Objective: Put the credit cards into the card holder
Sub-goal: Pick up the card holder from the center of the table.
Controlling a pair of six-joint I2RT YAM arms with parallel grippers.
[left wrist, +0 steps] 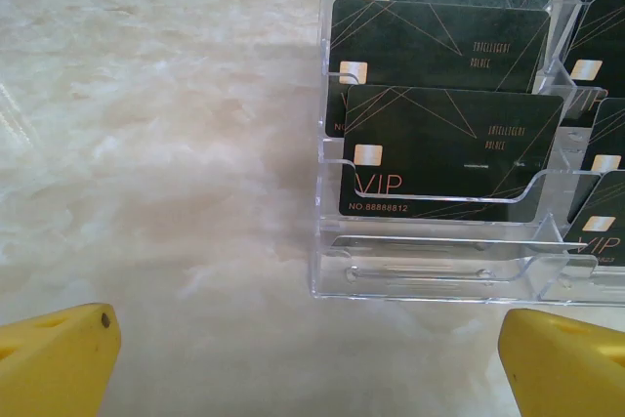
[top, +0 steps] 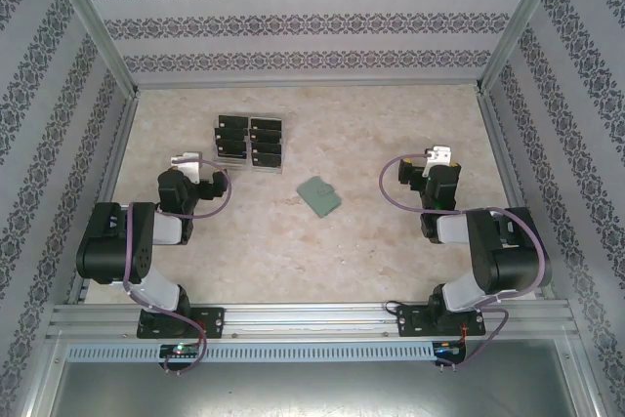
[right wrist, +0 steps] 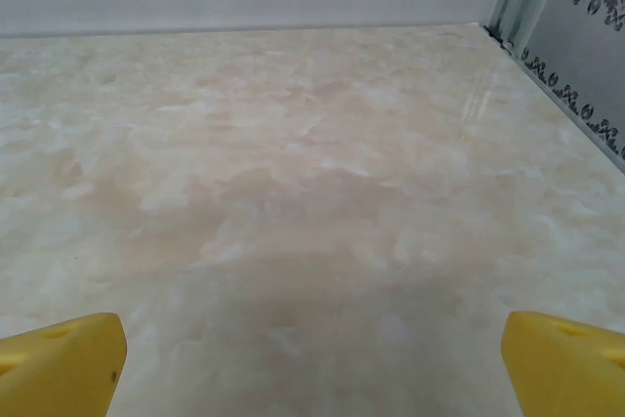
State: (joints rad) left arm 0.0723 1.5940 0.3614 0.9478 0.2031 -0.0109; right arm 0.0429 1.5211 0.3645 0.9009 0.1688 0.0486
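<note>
Yellow fingers [left wrist: 59, 358] of the left gripper [left wrist: 308, 349] stand wide apart and hold nothing, low over the table [left wrist: 146, 144]. Just ahead, the black credit cards [left wrist: 449, 148] stand in rows in a clear tray [left wrist: 430, 271] (the front one says VIP). Right of the tray, apart from it, the grey-green card holder [top: 318, 195] lies flat; it looks closed. Further right, the right gripper [right wrist: 312, 358] is wide open too, holding nothing.
</note>
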